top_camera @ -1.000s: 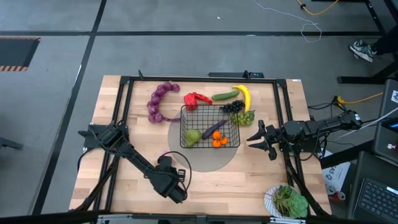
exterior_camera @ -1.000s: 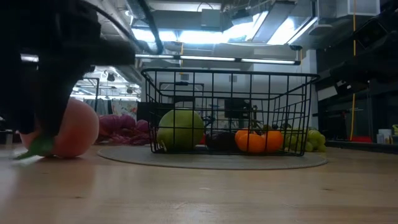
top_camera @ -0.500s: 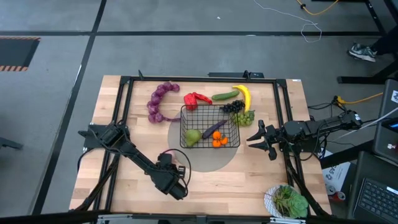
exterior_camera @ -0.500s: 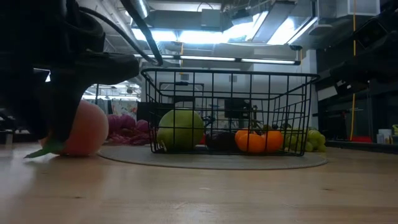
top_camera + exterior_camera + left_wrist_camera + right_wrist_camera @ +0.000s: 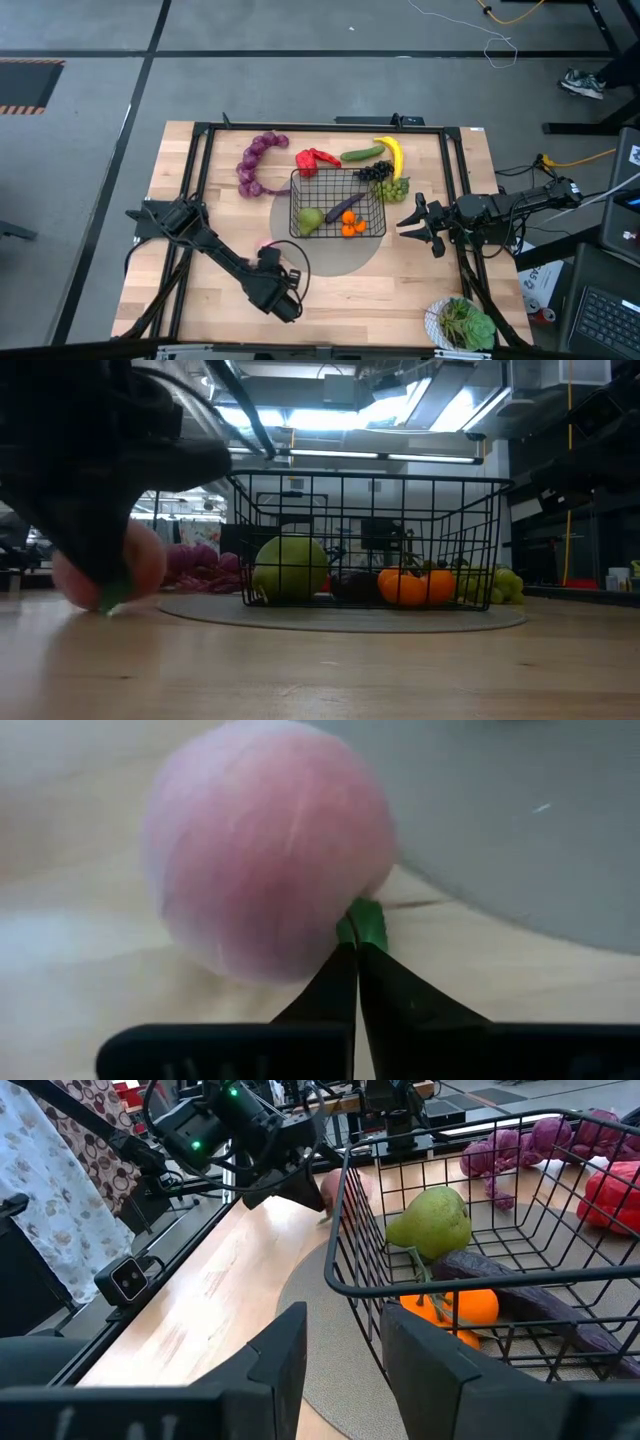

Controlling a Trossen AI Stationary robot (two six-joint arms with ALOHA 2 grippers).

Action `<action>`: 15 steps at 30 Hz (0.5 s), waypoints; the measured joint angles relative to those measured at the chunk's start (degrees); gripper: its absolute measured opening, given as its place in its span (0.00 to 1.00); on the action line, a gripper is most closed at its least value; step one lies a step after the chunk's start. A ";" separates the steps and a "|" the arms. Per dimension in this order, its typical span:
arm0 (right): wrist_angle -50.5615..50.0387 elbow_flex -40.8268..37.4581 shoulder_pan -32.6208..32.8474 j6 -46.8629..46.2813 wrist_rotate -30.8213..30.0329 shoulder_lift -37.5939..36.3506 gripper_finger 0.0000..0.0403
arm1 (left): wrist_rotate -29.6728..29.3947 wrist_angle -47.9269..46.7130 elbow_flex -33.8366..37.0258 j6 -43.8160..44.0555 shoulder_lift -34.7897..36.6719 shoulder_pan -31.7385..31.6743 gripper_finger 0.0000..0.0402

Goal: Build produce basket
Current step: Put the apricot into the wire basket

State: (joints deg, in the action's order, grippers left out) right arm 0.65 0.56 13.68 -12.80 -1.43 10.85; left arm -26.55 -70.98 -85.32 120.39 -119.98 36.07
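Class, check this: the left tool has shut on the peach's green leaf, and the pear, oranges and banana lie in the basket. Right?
Not quite. The banana lies outside the basket, behind it on the table, as the high view shows. The rest stands.

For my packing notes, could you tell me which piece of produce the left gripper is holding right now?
The pink peach, alone on bare wood outside the basket. The left gripper is shut on its green leaf; the other produce lies in, behind or beside the basket.

- The table (image 5: pixel 400 290) is pale wood, smooth.
- The basket (image 5: pixel 337 203) is thin black metal wire.
- The peach (image 5: pixel 265 845) looks soft, matt pink.
- The left gripper (image 5: pixel 354 952) is dark, smooth plastic.
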 joint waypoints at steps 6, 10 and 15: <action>0.00 0.00 0.01 -0.09 0.01 0.00 0.32 | -3.99 -1.88 -3.37 0.14 -0.09 2.62 0.00; -0.01 0.00 0.01 -0.35 0.02 0.00 0.32 | -4.12 -6.20 -6.79 2.43 -0.09 4.40 0.00; 0.01 0.00 0.01 -0.24 0.02 0.00 0.32 | -11.19 -11.10 -11.81 0.75 -0.09 5.33 0.00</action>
State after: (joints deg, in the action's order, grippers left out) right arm 0.67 0.56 13.69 -13.04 -1.42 10.85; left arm -37.74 -82.07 -97.13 121.14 -120.07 41.40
